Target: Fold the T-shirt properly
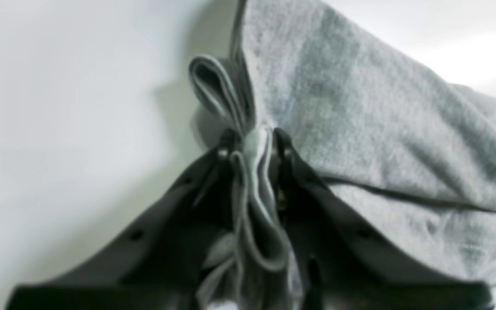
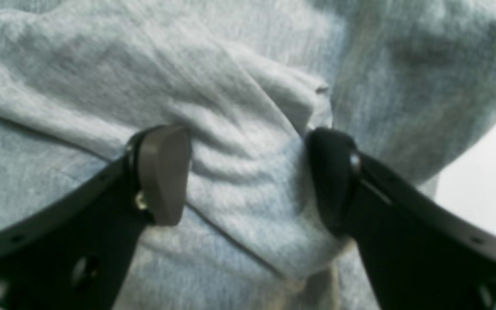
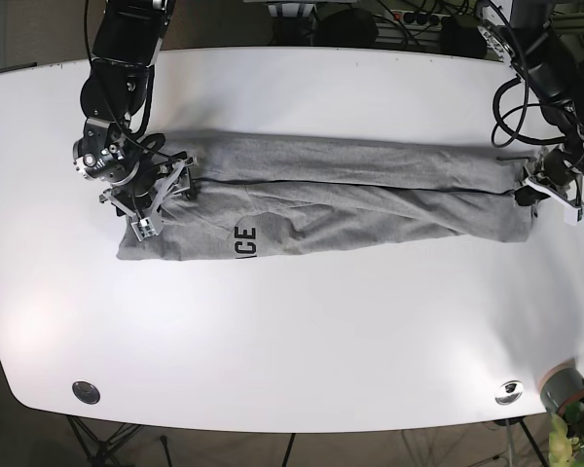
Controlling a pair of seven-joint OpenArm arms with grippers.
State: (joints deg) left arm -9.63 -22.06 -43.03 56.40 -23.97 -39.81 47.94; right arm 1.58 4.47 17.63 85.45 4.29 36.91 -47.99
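White table (image 3: 302, 379), loads of bare room front and back. Left gripper (image 1: 254, 142) clamped on bunched shirt (image 3: 341, 199) edge at one end; right gripper (image 2: 248, 176) jaws apart, pressed on cloth at other end, not pinching. Shirt lies as long band across middle — lengthwise fold looks done. Next guess: right stays open, pressing, while left folds its end over. Left end sits near table edge.

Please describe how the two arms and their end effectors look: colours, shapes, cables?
Both arms are black with exposed black cables. The left end effector has two long black tapering fingers with small holes. The right end effector has similar black fingers; one grey-brown rounded pad is visible.
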